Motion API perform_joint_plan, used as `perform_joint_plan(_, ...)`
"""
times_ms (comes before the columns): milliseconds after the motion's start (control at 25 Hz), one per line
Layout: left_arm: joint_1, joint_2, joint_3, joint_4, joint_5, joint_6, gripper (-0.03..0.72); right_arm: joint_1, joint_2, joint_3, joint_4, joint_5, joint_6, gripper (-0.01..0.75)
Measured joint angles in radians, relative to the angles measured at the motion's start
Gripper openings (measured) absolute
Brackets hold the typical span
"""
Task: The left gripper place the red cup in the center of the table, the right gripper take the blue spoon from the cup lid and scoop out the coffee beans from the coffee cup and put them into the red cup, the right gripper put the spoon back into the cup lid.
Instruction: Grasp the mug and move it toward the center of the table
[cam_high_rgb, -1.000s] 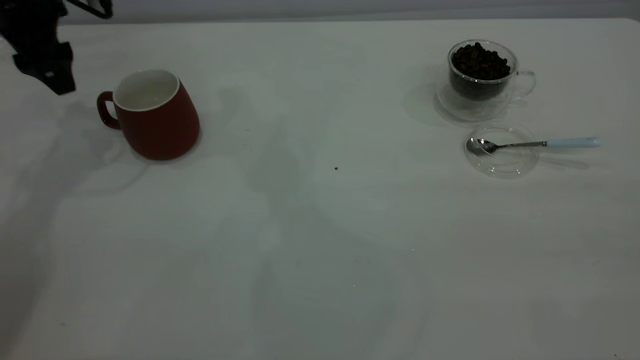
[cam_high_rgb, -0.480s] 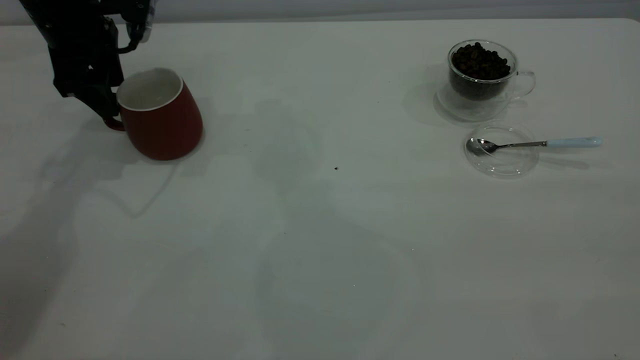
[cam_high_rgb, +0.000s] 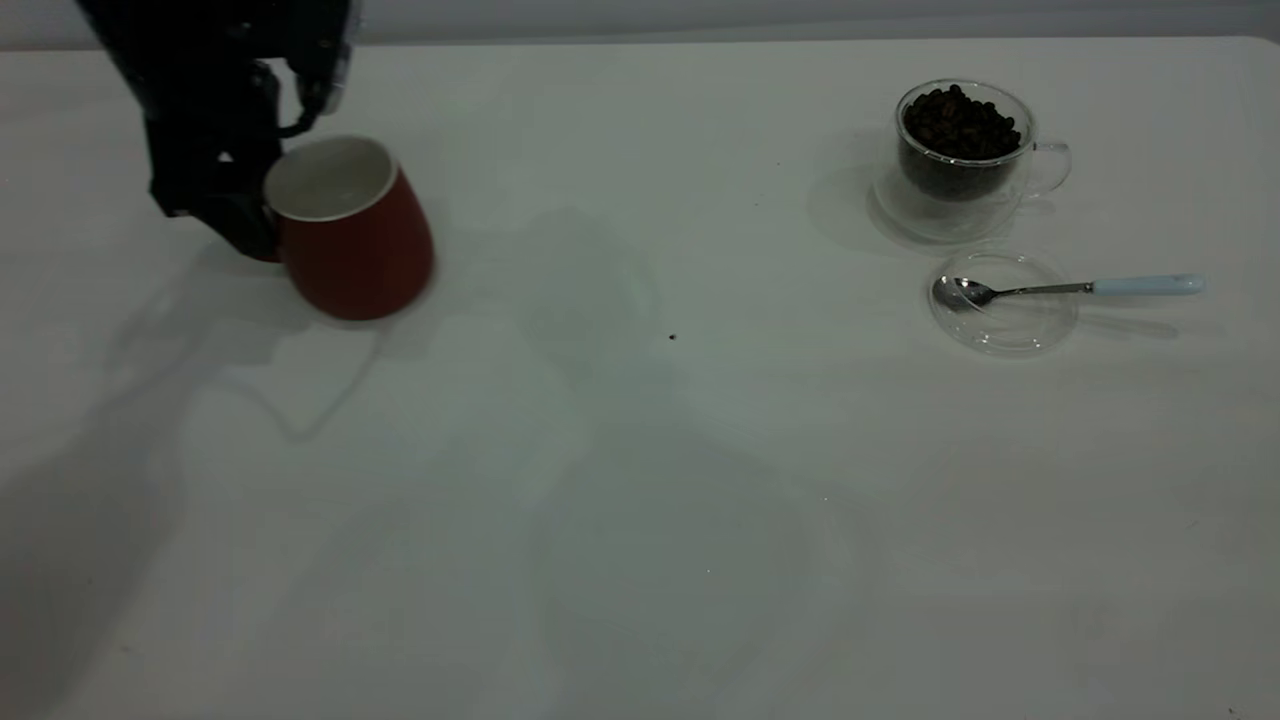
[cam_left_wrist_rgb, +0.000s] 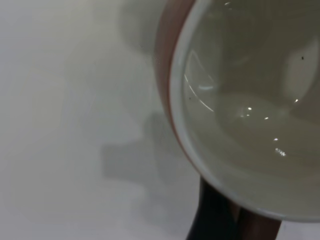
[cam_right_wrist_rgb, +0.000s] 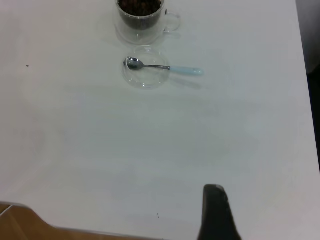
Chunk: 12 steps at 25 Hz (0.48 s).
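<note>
The exterior view is dim and grey. Broad soft shadows spread across the table, the darkest at its left edge. The red cup is slightly motion-blurred. In the left wrist view it fills the right half of the picture out of focus, small glints on its glazed inside. The right wrist view is brighter and evenly lit.

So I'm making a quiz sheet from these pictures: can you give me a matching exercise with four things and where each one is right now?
Things:
1. red cup
2. blue spoon
3. coffee beans
4. left gripper

Places:
A. heaped in the glass coffee cup
B. at the red cup's handle side
C. bowl lying on the clear cup lid, handle sticking out past its rim
D. on the left part of the table, away from the centre

Pairs: 1-D, 2-C, 3-A, 4-B
</note>
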Motion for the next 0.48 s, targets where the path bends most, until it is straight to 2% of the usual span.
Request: perform_joint_plan(480, -0.081, 0.001, 0.0, -0.119, -0.032, -0.041, 0.587, 0.0, 0.0, 0.0, 0.0, 0.0, 0.0, 0.531)
